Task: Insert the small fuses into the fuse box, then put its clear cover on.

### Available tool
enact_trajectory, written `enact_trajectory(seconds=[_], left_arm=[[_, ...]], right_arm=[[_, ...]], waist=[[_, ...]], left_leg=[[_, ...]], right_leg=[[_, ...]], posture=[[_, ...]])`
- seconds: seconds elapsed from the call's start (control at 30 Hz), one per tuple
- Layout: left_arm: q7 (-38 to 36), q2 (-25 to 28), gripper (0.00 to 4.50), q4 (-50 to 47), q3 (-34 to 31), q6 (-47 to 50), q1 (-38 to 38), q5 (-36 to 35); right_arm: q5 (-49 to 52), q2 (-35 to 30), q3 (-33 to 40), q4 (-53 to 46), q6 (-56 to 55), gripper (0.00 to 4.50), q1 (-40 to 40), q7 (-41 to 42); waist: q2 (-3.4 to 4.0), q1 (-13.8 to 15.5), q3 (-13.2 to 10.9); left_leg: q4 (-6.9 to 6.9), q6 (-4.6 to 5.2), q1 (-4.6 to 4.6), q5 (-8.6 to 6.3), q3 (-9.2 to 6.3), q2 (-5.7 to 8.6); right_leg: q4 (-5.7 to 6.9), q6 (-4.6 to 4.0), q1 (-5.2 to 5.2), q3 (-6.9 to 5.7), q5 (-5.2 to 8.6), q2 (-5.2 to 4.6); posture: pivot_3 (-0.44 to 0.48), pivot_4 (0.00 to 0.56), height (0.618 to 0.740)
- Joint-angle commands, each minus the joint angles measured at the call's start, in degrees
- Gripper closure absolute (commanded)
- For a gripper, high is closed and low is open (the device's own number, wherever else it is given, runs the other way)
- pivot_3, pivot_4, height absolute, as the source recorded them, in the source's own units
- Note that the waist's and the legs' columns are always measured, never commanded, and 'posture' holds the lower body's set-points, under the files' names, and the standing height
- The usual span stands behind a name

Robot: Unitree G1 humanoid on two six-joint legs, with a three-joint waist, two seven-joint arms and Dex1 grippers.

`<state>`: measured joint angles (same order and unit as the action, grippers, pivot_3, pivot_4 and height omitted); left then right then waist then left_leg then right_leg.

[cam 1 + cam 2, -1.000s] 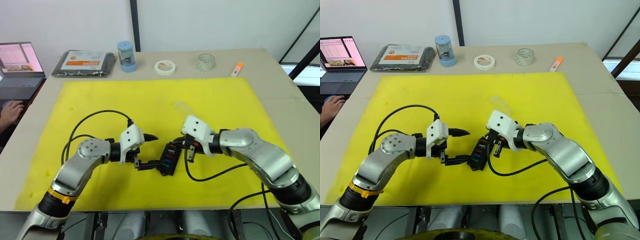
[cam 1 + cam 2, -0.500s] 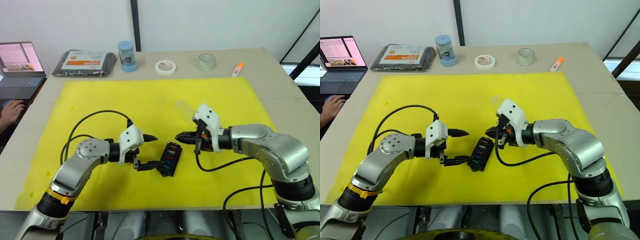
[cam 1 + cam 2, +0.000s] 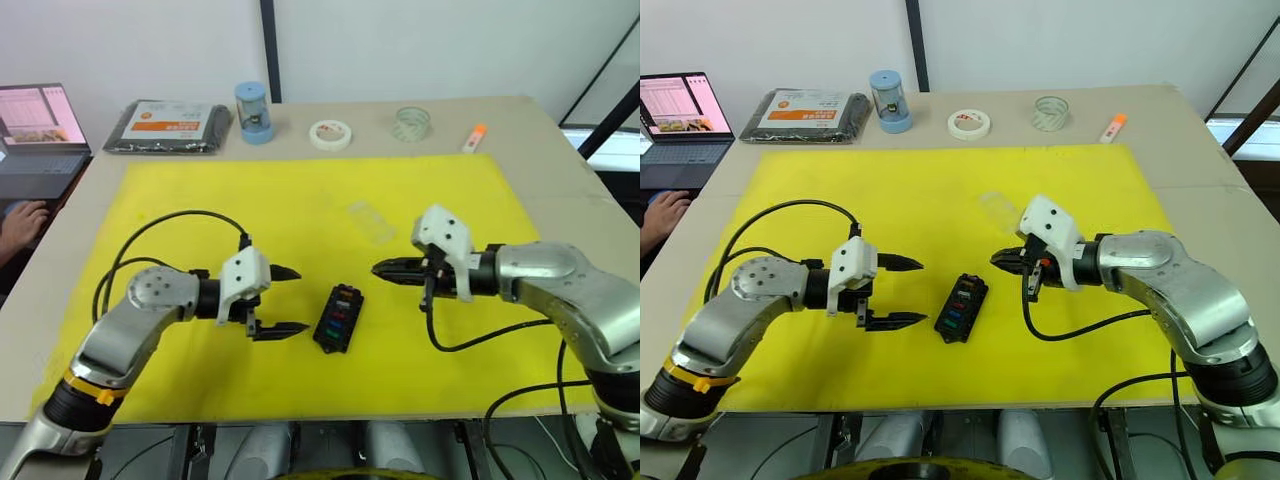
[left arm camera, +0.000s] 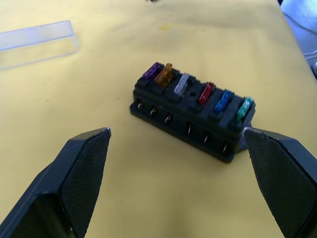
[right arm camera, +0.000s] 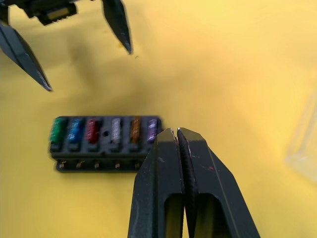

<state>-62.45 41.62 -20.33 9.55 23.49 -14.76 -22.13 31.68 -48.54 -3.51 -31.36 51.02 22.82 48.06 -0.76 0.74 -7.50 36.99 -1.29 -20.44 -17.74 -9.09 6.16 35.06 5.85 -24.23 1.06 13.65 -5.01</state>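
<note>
**Fuses seated in box, cover off, both grippers empty**

Head views: fuse box (image 3: pixel 338 318) flat on yellow mat (image 3: pixel 200 200), between the two grippers, touching neither. Left gripper (image 3: pixel 283 300) just beside the box, fingers spread wide, nothing held. Right gripper (image 3: pixel 385 270) near the box's far end, fingers pressed together, nothing held. Clear cover (image 3: pixel 369 221) lying on the mat beyond the box, apart from it. Along the far table edge: black packet (image 3: pixel 168 126), blue cylinder (image 3: pixel 253 112), white tape roll (image 3: pixel 329 134), clear tape roll (image 3: pixel 411 124), orange-tipped marker (image 3: pixel 473 138). Laptop (image 3: pixel 40 140) and a person's hand (image 3: pixel 22 222) at left.

Left wrist view: six fuses (image 4: pixel 197 91) in one row in the box: purple, amber, grey, red, blue, green. Box between the wide-apart fingertips (image 4: pixel 86 158), no contact. Cover at the far edge.

Right wrist view: closed fingertips (image 5: pixel 168 148) over the mat just beside the box's purple end. Left gripper's open tips beyond.
</note>
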Motion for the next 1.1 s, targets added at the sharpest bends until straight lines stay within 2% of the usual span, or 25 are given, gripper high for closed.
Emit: enact_trajectory(seconds=[0.03,0.17,0.4,0.5,0.6,0.87,1.1], left_arm=[[0.7,0.1,0.00,-0.2,-5.0,-1.0,-1.1,-2.3],[2.1,-0.1,0.00,0.3,-8.7,-2.1,-1.9,-3.2],[1.8,2.7,0.00,3.3,-16.0,-1.2,-0.8,-5.3],[2.3,3.3,0.00,5.2,-18.3,-2.9,-0.4,-4.8],[2.4,1.8,0.00,3.8,-18.2,-2.5,-1.5,-7.1],[0.1,1.3,0.00,-1.2,-14.9,-1.0,-4.5,-9.9],[-1.3,1.1,0.00,-1.4,-12.3,-3.0,-5.2,-8.6]], right_arm=[[-2.3,-0.1,4.6,0.6,-6.8,3.78,-2.4,-0.6],[-4.0,1.7,8.0,1.2,-11.3,2.35,-7.0,-3.3],[-5.9,4.0,15.2,2.3,-16.8,0.04,-13.6,-7.2],[-6.3,5.5,18.1,4.2,-18.8,0.04,-15.8,-8.8],[-7.9,8.0,16.8,6.6,-21.3,0.04,-16.7,-10.5],[-13.8,15.5,9.9,14.4,-25.8,0.04,-12.7,-15.5],[-20.1,22.6,2.5,26.4,-30.4,0.04,-5.0,-18.6]], waist=[[-0.02,0.1,0.0],[-0.05,0.1,0.0],[0.01,0.0,-0.1],[0.00,0.0,0.0],[-0.01,0.0,0.0],[0.03,-0.3,-0.1],[0.04,-0.5,-0.1]], left_leg=[[0.00,0.00,-0.01,0.00,-0.01,0.00],[0.01,0.00,-0.02,0.00,-0.02,0.01],[-0.01,-0.01,0.03,0.01,0.00,-0.01],[-0.01,-0.01,0.04,0.00,0.00,-0.01],[-0.01,-0.01,0.03,0.01,0.00,0.00],[-0.02,-0.03,0.07,0.01,0.00,-0.01],[-0.02,-0.07,0.08,0.04,0.00,-0.02]], right_leg=[[-0.01,0.00,0.00,0.00,0.00,0.00],[-0.03,0.00,0.02,0.01,0.00,-0.01],[0.01,0.00,0.00,0.03,0.00,0.02],[0.01,0.00,0.02,0.02,0.00,0.02],[0.00,0.00,0.03,0.02,0.00,0.02],[0.03,0.00,0.02,0.10,0.00,0.03],[0.07,-0.01,0.00,0.10,0.00,0.08]], posture=[[0.000,0.150,0.740],[0.000,0.150,0.740],[0.000,0.150,0.740],[0.000,0.150,0.740],[0.000,0.150,0.740],[0.000,0.150,0.740],[0.000,0.150,0.740]])
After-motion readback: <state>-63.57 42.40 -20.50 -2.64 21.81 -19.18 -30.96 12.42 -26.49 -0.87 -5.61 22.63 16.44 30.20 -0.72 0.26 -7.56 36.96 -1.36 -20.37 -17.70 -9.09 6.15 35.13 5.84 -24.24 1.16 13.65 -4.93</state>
